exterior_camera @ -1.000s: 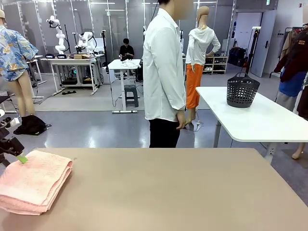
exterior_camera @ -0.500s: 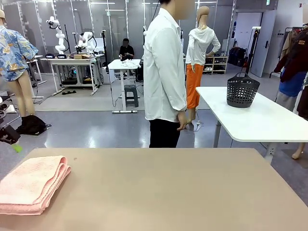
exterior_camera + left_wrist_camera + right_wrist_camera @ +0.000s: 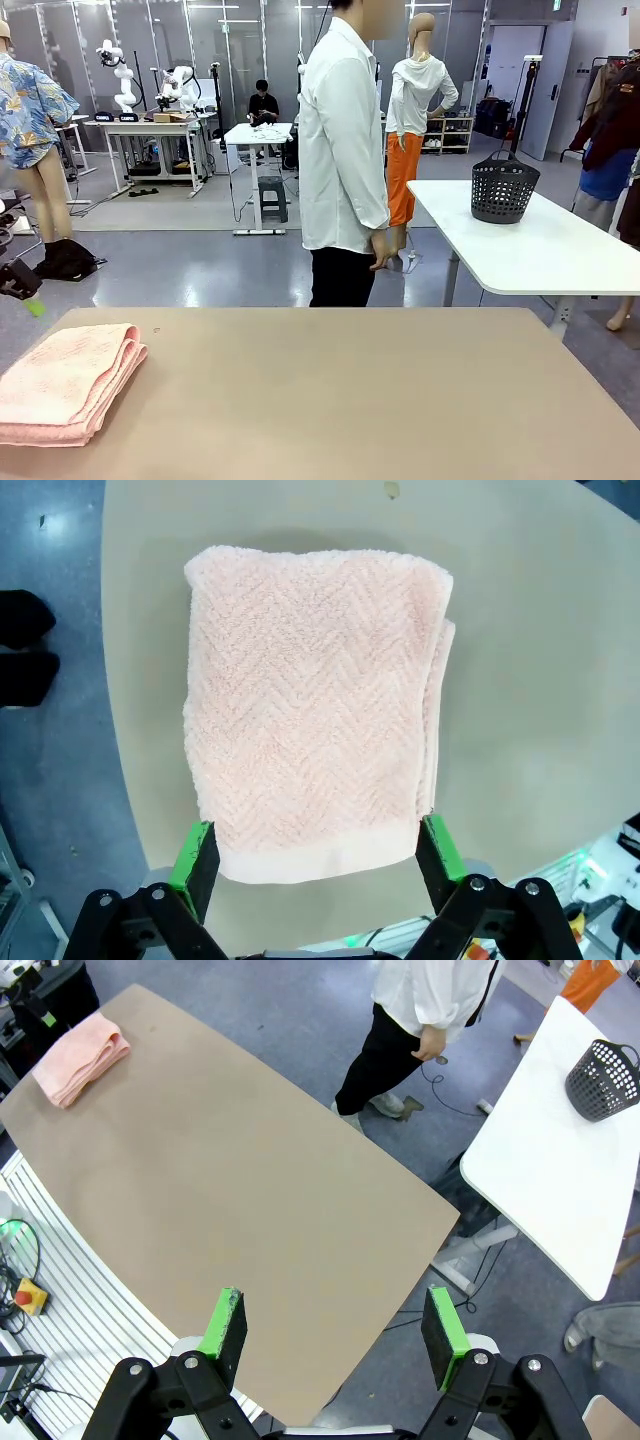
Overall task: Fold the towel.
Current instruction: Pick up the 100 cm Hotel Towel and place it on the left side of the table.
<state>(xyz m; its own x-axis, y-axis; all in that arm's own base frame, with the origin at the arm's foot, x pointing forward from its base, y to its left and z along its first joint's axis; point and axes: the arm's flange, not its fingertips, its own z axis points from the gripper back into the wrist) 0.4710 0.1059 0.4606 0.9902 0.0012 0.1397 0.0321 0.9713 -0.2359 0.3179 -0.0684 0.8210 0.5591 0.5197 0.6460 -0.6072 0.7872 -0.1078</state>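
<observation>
Our left end effector (image 3: 315, 855) hangs above the counter (image 3: 540, 680) with its jaws spread wide and nothing between them; in its wrist view the green pads (image 3: 193, 848) frame the near hem of the towel (image 3: 315, 705) without touching it. In the front view that end effector (image 3: 25, 295) sits off the counter's left edge, apart from the cloth. Our right end effector (image 3: 335, 1335) is also wide open and empty, high over the counter (image 3: 250, 1210) and well away from the towel (image 3: 80, 1058).

The towel (image 3: 65, 385) lies at the left end of the counter (image 3: 350, 400), on the robot's side, already stacked in several layers with a rounded fold toward the middle. We judge the folding essentially done, so the step in hand is clearing away cleanly. To do that well, we would lift straight up and back so no pad snags the terry loops or drags the top layer. In the wrist view one side shows layer edges slightly staggered; if we wanted a neater stack, a light press or nudge there would square it, but only with both jaws clear of the hem.

A person (image 3: 342, 160) in a white shirt stands at the far side, hands down. We can read no brand, label or writing anywhere, and no tag shows on the towel.
</observation>
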